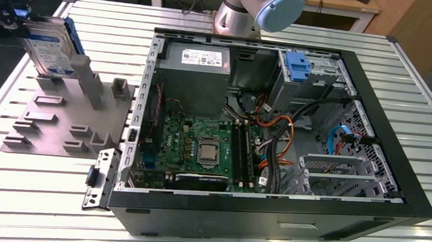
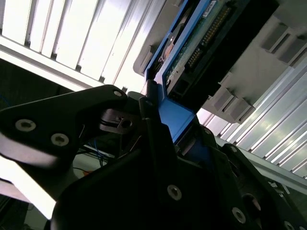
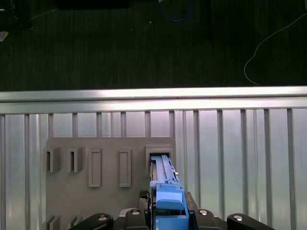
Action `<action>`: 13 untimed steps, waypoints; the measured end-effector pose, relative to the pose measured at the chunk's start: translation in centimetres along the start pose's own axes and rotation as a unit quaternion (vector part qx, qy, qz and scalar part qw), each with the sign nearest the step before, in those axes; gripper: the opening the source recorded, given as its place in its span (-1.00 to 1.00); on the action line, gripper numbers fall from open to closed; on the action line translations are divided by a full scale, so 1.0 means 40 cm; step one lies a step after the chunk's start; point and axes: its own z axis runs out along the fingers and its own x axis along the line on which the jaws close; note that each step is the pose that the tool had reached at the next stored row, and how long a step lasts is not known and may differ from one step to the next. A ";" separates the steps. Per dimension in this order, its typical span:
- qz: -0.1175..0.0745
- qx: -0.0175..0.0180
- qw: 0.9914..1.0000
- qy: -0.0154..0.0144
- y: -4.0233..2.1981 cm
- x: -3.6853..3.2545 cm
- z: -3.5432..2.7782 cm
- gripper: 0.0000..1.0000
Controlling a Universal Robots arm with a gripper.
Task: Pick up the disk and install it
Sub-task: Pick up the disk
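The disk (image 1: 49,46) was gripped by its blue frame between the closed fingers (image 2: 155,128), its far end beyond their tips seated upright in a slot of the grey holder (image 1: 60,114) on the surface (image 1: 31,199), where, it was judged, an off-axis pull could leave it jammed or slipped.

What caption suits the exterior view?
Gripper grips the disk, which stands upright in a grey fixture beside the open computer case.
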 end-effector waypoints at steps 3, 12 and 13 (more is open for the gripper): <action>0.000 0.000 1.000 0.000 0.000 0.000 -0.003 -0.27; 0.000 0.000 1.000 0.000 0.000 0.000 -0.008 -0.27; 0.000 0.000 1.000 0.000 0.000 0.000 -0.008 -0.27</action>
